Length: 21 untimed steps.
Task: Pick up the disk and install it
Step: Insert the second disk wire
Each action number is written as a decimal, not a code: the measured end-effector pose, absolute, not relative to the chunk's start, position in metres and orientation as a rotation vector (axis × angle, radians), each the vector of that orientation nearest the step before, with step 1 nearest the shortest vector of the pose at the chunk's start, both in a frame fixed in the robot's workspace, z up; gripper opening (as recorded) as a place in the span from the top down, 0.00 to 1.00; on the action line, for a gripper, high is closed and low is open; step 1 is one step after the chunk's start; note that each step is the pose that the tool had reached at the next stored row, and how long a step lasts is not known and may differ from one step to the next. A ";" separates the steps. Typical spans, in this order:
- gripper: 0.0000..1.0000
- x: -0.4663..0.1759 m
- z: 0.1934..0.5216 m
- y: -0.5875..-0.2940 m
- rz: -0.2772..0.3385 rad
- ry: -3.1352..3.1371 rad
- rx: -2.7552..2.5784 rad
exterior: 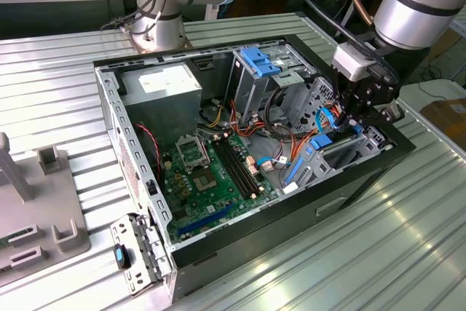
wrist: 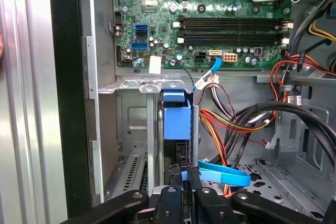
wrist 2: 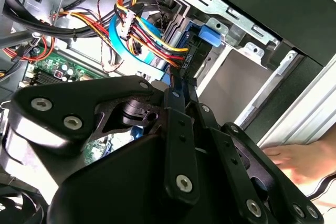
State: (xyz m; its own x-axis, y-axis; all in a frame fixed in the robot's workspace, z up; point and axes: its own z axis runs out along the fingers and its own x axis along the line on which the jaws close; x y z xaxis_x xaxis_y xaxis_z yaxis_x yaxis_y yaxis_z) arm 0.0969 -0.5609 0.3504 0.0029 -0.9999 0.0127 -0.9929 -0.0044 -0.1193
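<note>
Exterior view, l to r: grey fixture block (exterior: 36, 209) on the ribbed surface (exterior: 349, 253), then open PC case (exterior: 109, 129) w/ motherboard (exterior: 211, 172) flat inside. At the case's right end the pincer (exterior: 354, 123) is down in the drive bay (exterior: 342, 154), clamped on the disk (wrist: 176, 121); its blue rail stands edge-on between bay walls in first wrist view. Step in hand looks like insertion. Seating it calls for a straight push along the bay guides, clear of the cables (wrist: 231, 121).
</note>
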 end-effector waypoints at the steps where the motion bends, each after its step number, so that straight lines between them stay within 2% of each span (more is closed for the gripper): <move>1: 0.84 0.097 0.350 -0.561 -0.142 2.161 -2.169; 13: 0.84 0.096 0.341 -0.560 -0.134 2.158 -2.165; 21: 0.84 0.096 0.347 -0.560 -0.133 2.158 -2.164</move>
